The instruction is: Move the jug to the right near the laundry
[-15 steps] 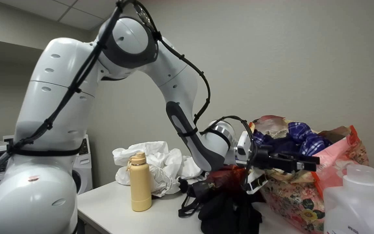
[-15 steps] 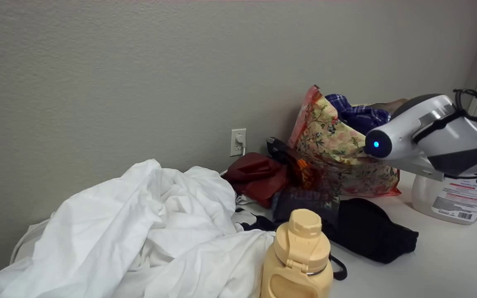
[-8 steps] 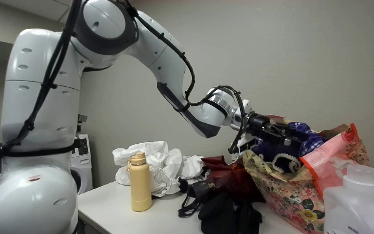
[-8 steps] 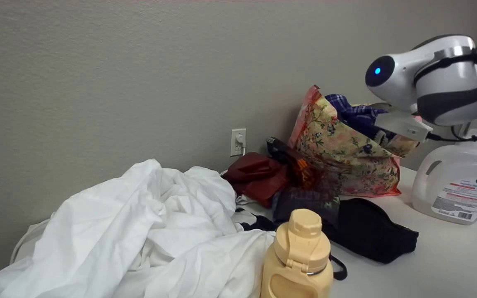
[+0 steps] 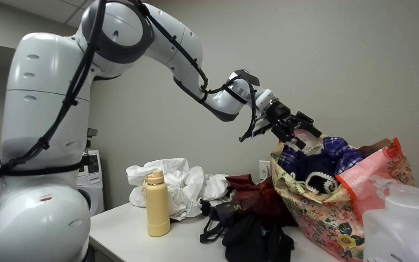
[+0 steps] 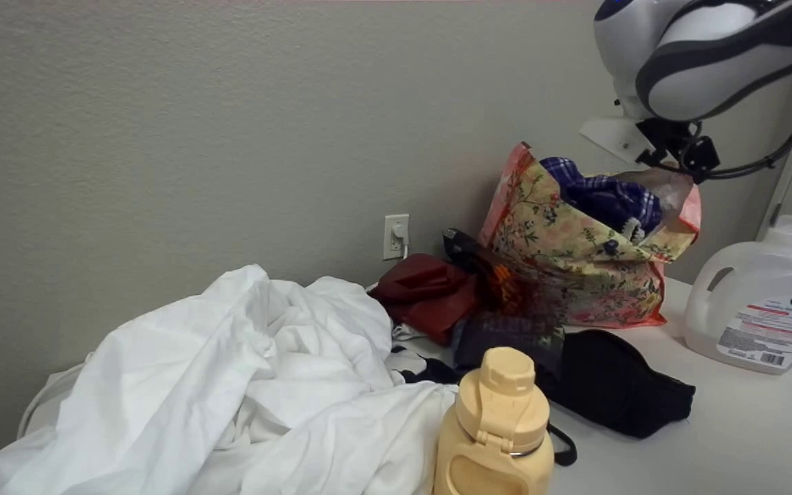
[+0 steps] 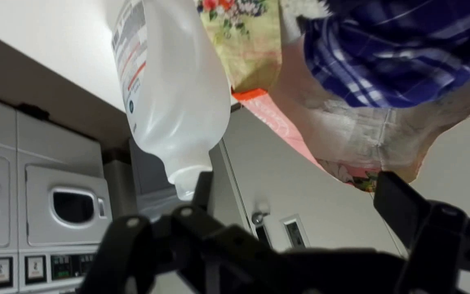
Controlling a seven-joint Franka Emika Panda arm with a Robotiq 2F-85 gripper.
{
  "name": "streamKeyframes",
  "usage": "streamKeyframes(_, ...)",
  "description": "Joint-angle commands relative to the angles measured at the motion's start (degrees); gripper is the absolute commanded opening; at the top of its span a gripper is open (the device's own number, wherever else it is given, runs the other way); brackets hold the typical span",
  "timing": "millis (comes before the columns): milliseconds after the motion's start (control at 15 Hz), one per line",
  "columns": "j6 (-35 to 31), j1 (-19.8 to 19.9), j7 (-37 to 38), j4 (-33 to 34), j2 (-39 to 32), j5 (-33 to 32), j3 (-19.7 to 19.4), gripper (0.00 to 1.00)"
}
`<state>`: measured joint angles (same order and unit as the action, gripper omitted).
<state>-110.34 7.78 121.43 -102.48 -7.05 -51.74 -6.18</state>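
Note:
The jug (image 5: 400,227) is white and translucent. It stands upright on the table in front of the laundry bag in an exterior view, and at the right, beside the bag, in an exterior view (image 6: 757,295). In the wrist view the jug (image 7: 178,85) appears upside down at the upper left. The laundry is a floral bag (image 5: 327,222) stuffed with blue plaid and dark clothes; it also shows in an exterior view (image 6: 575,268). My gripper (image 5: 310,139) is open and empty above the bag's far upper edge, apart from the jug. Its fingers are wide apart in the wrist view (image 7: 294,183).
A tan bottle (image 5: 157,209) stands on the white table (image 5: 122,233). White cloth (image 5: 180,182) lies behind it. Dark garments (image 5: 255,240) and a dark red cloth (image 6: 430,292) lie between bottle and bag. A wall (image 5: 322,72) rises behind.
The arm has risen and drawn back from in front of the bag, and the gripper has tilted downward over the bag's top. The jug, bag and bottle have stayed in place.

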Motion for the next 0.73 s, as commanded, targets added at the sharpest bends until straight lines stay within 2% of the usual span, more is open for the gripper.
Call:
streamKeyframes(0, 2.5, -0.4, -0.8, 9.0, -3.2, 12.1, -0.3, 1.00)
streamKeyframes(133, 4.2, -0.4, -0.9, 13.0, -4.6, 18.6, -0.7, 1.00)
streamKeyframes(267, 4.6, -0.6, -0.3, 15.8, -5.4, 22.5, -1.4, 1.00)
streamKeyframes(400, 1.1, -1.4, 0.4, 15.0, -4.7, 20.4, -2.0, 1.00)
streamKeyframes(667, 1.7, -1.6, -0.1, 14.4, -4.4, 20.5, -2.3, 1.00)
